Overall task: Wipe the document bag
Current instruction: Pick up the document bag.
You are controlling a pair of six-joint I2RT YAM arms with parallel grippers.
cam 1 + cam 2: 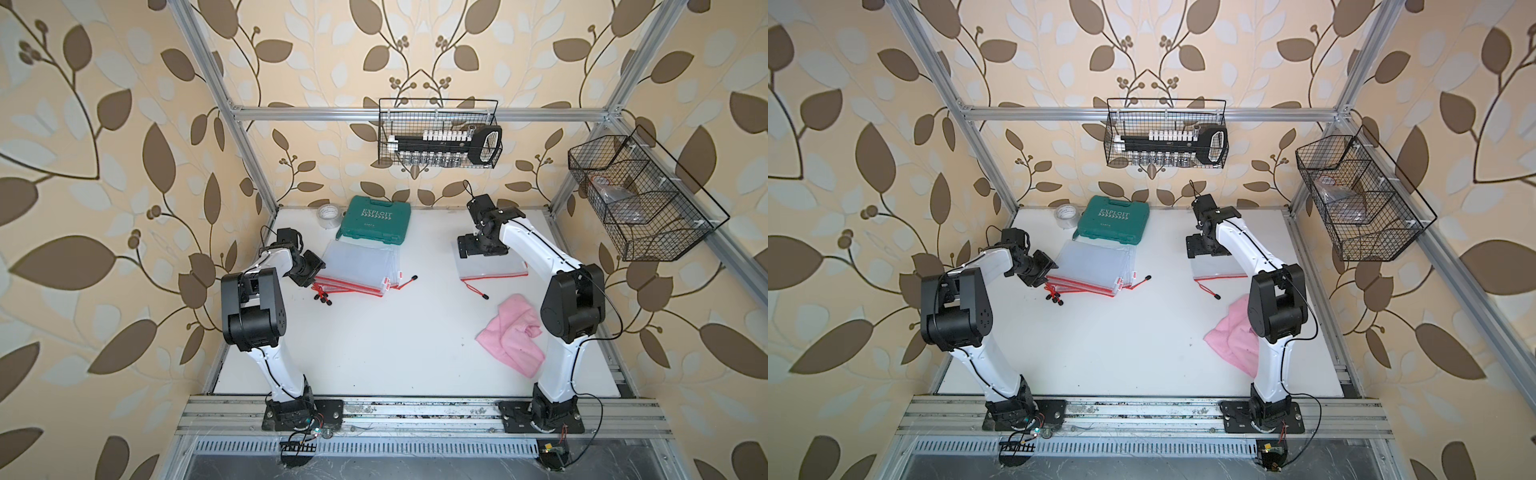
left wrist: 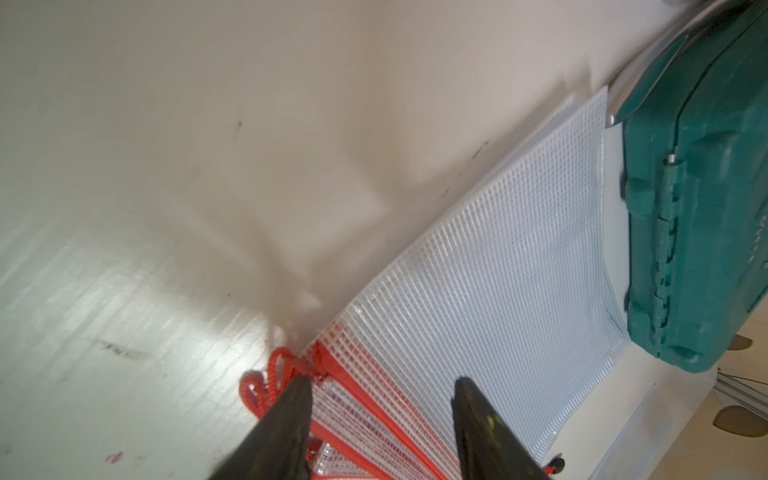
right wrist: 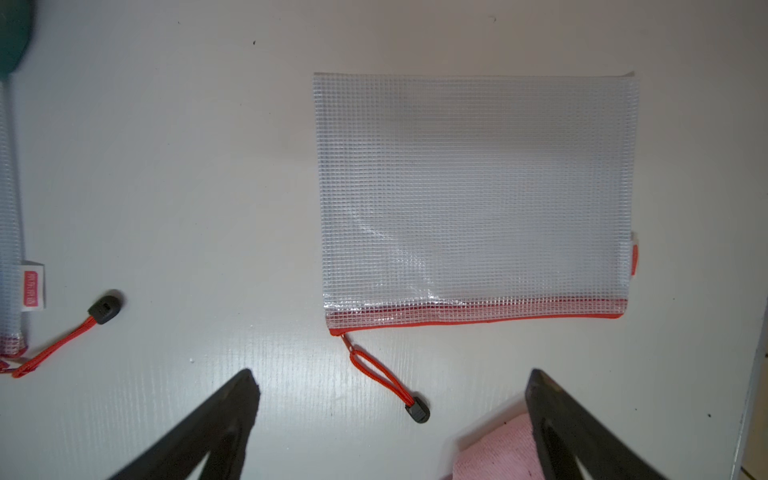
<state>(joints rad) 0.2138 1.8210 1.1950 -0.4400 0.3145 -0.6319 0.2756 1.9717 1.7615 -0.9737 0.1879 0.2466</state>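
One clear mesh document bag [image 3: 473, 191] with a red zipper edge lies flat at the right of the white table [image 1: 395, 332], also visible in a top view [image 1: 494, 268]. My right gripper [image 3: 392, 374] hangs above its zipper side, open wide and empty. A pink cloth [image 1: 513, 332] lies crumpled nearer the front, and its edge shows by one right finger [image 3: 494, 453]. A fanned stack of document bags [image 2: 498, 270] lies at the left. My left gripper [image 2: 382, 399] is open over the stack's red zipper corner, and in a top view [image 1: 311, 271] it sits at the stack's left end.
A green tool case [image 1: 376, 218] and a roll of clear tape [image 1: 328, 216] stand at the back of the table, the case touching the stack's far edge. Wire baskets hang on the back rail [image 1: 440, 137] and right rail [image 1: 636, 199]. Red zipper cords [image 1: 322, 296] trail from the stack.
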